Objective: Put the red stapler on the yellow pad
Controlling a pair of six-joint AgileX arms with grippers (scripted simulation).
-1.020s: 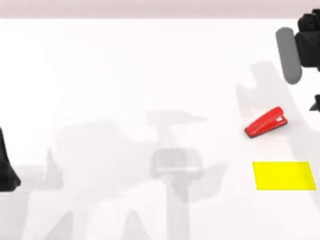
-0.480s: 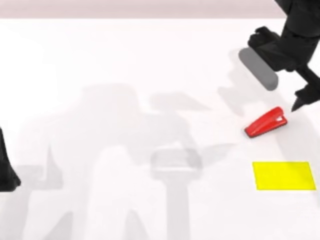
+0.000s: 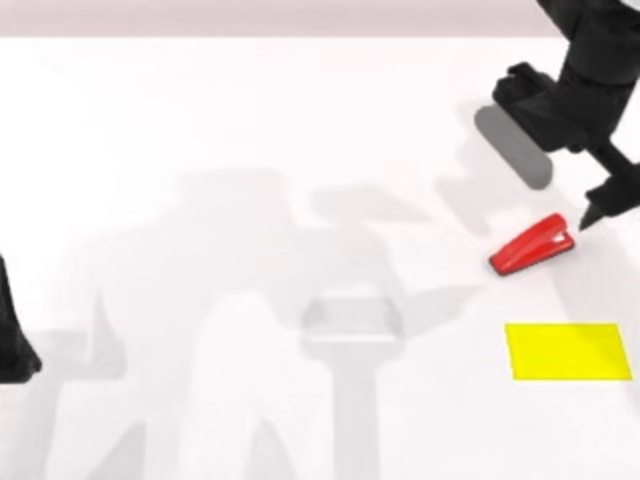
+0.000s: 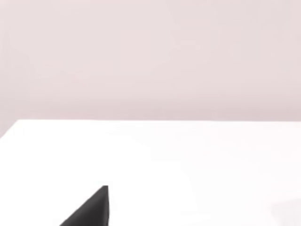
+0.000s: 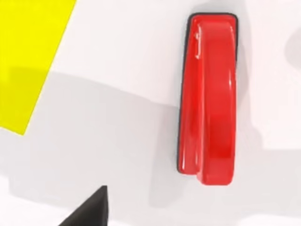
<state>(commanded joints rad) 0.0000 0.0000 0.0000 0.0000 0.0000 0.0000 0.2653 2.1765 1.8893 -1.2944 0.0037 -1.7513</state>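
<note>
The right arm reaches in from the top view's 1 o'clock corner, its end effector (image 3: 598, 205) hanging just beside the wide end of the red stapler (image 3: 532, 245), apparently not touching; whether its fingers are apart or together cannot be told. The stapler lies tilted on the white worktop (image 3: 250, 150), well clear of the yellow pad (image 3: 567, 351), which sits toward 5 o'clock from it. The left arm is parked at the 9 o'clock edge.
</note>
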